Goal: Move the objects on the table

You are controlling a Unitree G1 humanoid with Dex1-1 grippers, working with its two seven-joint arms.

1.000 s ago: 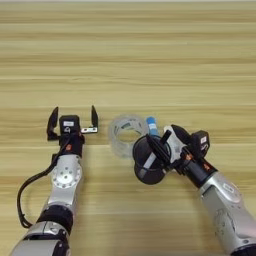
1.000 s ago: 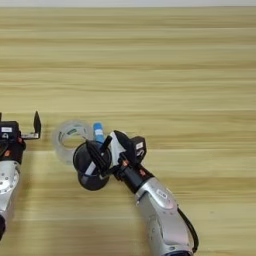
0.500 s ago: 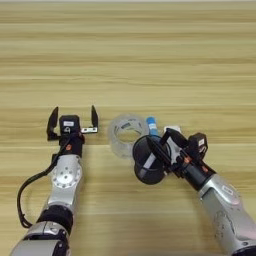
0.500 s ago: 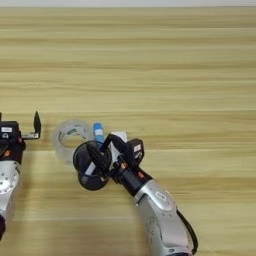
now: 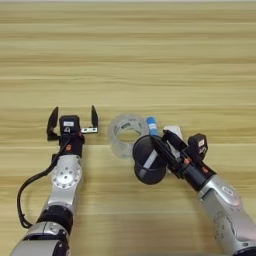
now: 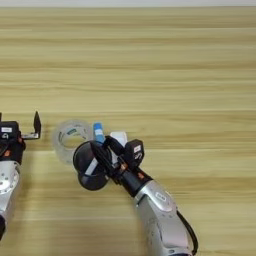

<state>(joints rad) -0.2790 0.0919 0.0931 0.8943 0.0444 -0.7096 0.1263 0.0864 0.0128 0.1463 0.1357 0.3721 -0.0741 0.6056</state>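
Left eye: left tool [image 5: 72,118] parked, fingers spread wide; right tool [image 5: 159,150] closing on upright dark cup [image 5: 148,161], touching tape roll [image 5: 127,134] on bench [image 5: 150,60]

Right eye: blue tube [image 6: 98,132], white cassette [image 6: 118,138] just behind cup

a thin pale grey strip [image 6: 128,2] lies along the very top edge of both views, just beyond the far edge of the desk [image 6: 190,60]. it looks plain and is too narrow to tell what it is.
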